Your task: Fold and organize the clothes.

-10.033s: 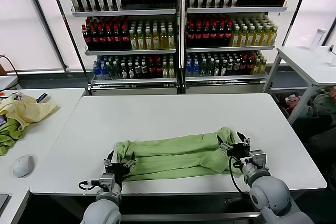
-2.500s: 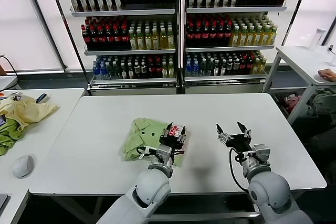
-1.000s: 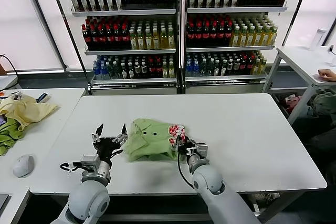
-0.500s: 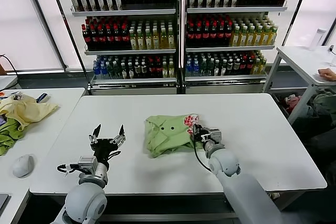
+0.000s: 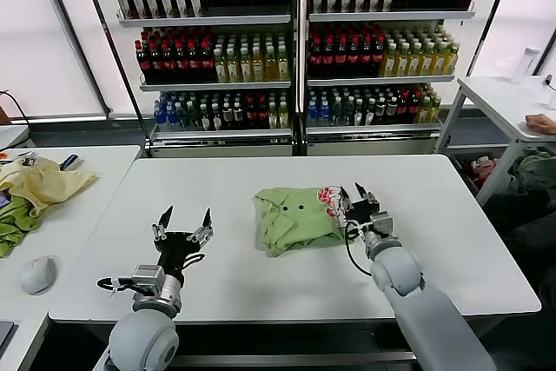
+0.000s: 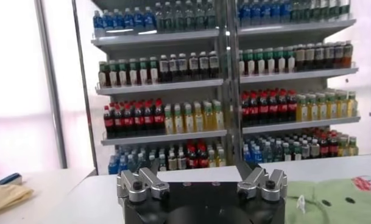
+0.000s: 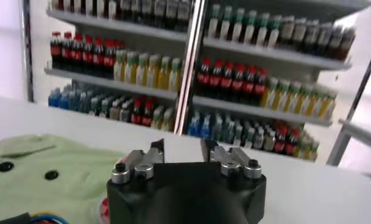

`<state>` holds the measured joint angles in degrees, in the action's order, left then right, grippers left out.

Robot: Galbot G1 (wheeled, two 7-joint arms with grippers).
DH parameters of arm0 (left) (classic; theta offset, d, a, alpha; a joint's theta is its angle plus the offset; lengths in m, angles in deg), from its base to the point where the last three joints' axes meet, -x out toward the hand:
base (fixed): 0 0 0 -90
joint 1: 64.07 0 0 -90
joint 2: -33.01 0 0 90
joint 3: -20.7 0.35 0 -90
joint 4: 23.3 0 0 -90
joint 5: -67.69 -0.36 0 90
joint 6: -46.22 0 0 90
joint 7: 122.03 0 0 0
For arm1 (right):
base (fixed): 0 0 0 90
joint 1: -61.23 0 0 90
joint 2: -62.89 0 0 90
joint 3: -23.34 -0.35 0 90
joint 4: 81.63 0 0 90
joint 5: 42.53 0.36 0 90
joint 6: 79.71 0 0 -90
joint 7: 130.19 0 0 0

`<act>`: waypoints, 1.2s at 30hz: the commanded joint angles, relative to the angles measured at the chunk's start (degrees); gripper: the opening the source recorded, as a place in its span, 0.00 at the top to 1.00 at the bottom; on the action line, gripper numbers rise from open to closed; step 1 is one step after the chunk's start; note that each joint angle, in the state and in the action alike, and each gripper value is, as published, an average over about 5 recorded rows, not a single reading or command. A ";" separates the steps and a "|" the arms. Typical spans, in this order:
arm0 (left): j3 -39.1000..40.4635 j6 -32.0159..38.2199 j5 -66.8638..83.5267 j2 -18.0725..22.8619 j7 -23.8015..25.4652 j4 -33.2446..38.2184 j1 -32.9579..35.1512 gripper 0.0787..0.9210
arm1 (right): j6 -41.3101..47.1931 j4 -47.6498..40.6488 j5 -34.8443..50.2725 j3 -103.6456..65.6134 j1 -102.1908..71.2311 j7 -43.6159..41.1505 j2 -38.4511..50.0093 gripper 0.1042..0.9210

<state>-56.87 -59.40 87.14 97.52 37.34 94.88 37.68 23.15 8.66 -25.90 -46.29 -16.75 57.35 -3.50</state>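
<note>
The light green shirt point(image 5: 294, 215) lies folded into a small bundle in the middle of the white table point(image 5: 434, 215). Its collar and dark buttons face up, and the red-and-white graphic point(image 5: 331, 196) is at its right edge. My right gripper point(image 5: 350, 190) is open and empty, just right of the graphic. In the right wrist view point(image 7: 182, 149) nothing is between its fingers, and the shirt point(image 7: 45, 176) lies beside it. My left gripper point(image 5: 186, 215) is open and empty, raised above the table well left of the shirt. The shirt's edge also shows in the left wrist view point(image 6: 331, 198).
A pale yellow garment point(image 5: 43, 184), a darker green cloth point(image 5: 13, 225) and a white mouse point(image 5: 37, 274) lie on the side table to the left. Bottle shelves point(image 5: 295, 49) stand behind the table. Another white table point(image 5: 512, 102) is at the far right.
The right gripper drew the folded shirt rightward to the table's middle, then opened and let go of its edge. The left gripper stayed open at the left.
</note>
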 commanded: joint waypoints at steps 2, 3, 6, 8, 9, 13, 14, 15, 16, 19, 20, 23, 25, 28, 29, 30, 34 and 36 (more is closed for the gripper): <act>0.05 2.60 -1.37 0.97 2.93 1.73 1.93 0.12 | -9.00 16.10 -2.72 -9.86 -15.24 -0.30 3.71 0.43; 0.07 2.70 -1.41 1.18 3.13 2.03 2.19 0.12 | -8.76 17.58 -2.21 -10.92 -16.57 -0.20 3.98 0.40; 0.11 2.90 -1.66 1.81 3.55 2.69 2.89 0.12 | -8.32 21.27 0.16 -13.78 -20.00 -0.13 4.32 0.29; 0.06 3.02 -1.88 2.25 3.72 3.03 3.36 0.12 | -8.41 22.94 1.22 -15.41 -21.83 -0.25 4.18 0.22; 0.01 3.09 -1.98 2.46 3.80 3.20 3.60 0.12 | -8.40 23.68 1.42 -16.18 -22.80 -0.26 4.05 0.19; -0.30 3.46 -2.33 3.35 4.17 3.88 4.61 0.12 | -7.98 26.50 1.49 -18.63 -26.79 -0.56 3.47 0.13; -0.36 3.59 -2.44 3.58 4.26 4.05 4.86 0.12 | -7.85 27.09 1.50 -19.10 -27.74 -0.65 3.29 0.12; -0.40 3.73 -2.59 3.77 4.36 4.24 5.13 0.12 | -7.70 27.60 1.49 -19.55 -28.60 -0.72 3.10 0.12; -0.42 3.88 -2.74 3.92 4.45 4.43 5.40 0.12 | -7.53 28.02 1.48 -19.97 -29.33 -0.78 2.90 0.12; -0.45 4.40 -3.33 4.17 4.83 5.09 6.25 0.12 | -7.22 28.63 1.42 -20.64 -30.31 -0.86 2.57 0.12; -0.47 4.54 -3.50 4.20 4.96 5.29 6.53 0.12 | -7.20 28.77 1.41 -20.72 -30.44 -0.87 2.52 0.12; -0.53 4.94 -3.90 4.29 5.35 5.82 7.31 0.12 | -7.65 29.26 1.09 -20.87 -30.81 -0.82 2.40 0.12; -0.58 5.15 -4.07 4.38 5.51 6.05 7.70 0.12 | -7.92 29.70 0.35 -20.90 -31.13 -0.41 2.28 0.12; -0.70 5.36 -4.20 4.58 5.63 6.40 8.15 0.12 | -7.49 30.50 -0.98 -20.95 -31.80 0.40 1.97 0.12; -0.75 5.42 -4.22 4.63 5.66 6.51 8.27 0.12 | -7.29 30.71 -1.30 -20.99 -32.01 0.56 1.87 0.12; -0.80 5.48 -4.23 4.68 5.68 6.63 8.40 0.12 | -7.13 30.92 -1.51 -21.03 -32.20 0.73 1.75 0.12; -0.94 5.65 -4.29 4.80 5.81 7.15 8.95 0.12 | -6.75 31.61 -1.93 -21.22 -32.72 1.32 1.34 0.12; -0.97 5.73 -4.36 4.83 5.89 7.44 9.24 0.12 | -6.55 31.88 -2.06 -21.29 -32.87 1.48 1.18 0.12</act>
<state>-57.78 -54.06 83.10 102.07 42.89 101.22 45.45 16.20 37.50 -26.63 -66.13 -46.60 57.67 -1.91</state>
